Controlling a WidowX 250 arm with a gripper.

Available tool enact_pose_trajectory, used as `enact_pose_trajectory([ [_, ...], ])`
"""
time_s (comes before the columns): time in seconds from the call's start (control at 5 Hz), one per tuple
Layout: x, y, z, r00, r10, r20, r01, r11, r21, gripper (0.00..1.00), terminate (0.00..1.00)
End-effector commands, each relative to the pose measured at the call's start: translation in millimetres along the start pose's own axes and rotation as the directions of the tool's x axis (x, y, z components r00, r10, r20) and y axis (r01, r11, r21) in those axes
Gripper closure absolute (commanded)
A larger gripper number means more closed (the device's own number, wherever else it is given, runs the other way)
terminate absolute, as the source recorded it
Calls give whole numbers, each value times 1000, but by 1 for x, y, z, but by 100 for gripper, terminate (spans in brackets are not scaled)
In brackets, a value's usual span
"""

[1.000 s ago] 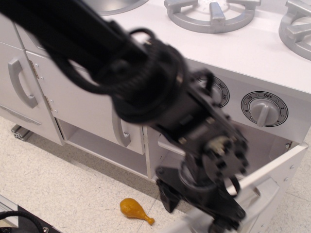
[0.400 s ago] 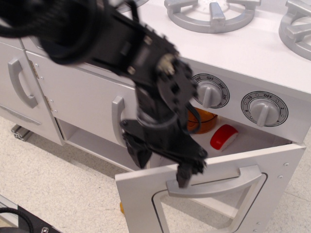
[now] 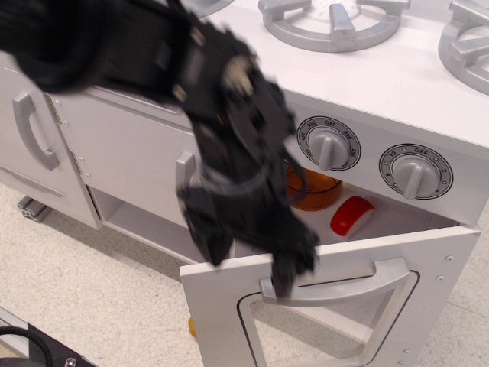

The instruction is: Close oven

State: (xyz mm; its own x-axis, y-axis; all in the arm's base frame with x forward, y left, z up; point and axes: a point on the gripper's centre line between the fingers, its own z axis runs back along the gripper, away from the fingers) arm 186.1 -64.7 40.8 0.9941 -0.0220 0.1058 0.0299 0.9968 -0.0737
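Note:
The white oven (image 3: 397, 107) has two grey dial knobs (image 3: 327, 145) on its front panel. Its door (image 3: 218, 313), with a rounded clear window (image 3: 321, 340) and a horizontal grey handle (image 3: 340, 287), stands partly open. My black gripper (image 3: 248, 258) is motion-blurred at the door's top left edge. Its fingers (image 3: 208, 238) are spread apart and hold nothing. One fingertip reaches down by the left end of the handle.
An orange bowl (image 3: 312, 188) and a red item (image 3: 351, 215) lie inside the oven. Cabinet doors with vertical grey handles (image 3: 34, 130) are to the left, over an open lower shelf (image 3: 145, 225). Grey burners (image 3: 332, 19) sit on top. An orange toy (image 3: 191, 327) peeks out on the floor.
The oven door has swung sideways from wide open to partly closed. My arm has moved up and left, from low in front of the oven to the door's top edge.

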Motion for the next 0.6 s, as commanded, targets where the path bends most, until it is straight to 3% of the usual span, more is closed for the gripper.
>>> enact_pose_trajectory([
  [0.0,-17,-13,-35,1000,-20,15,21,999,-38,0,0],
  [0.2,-14,-17,-56,1000,9,-6,-9,1000,6,0,0],
  [0.4,4,-7,-64,997,71,20,-72,996,44,0,0],
])
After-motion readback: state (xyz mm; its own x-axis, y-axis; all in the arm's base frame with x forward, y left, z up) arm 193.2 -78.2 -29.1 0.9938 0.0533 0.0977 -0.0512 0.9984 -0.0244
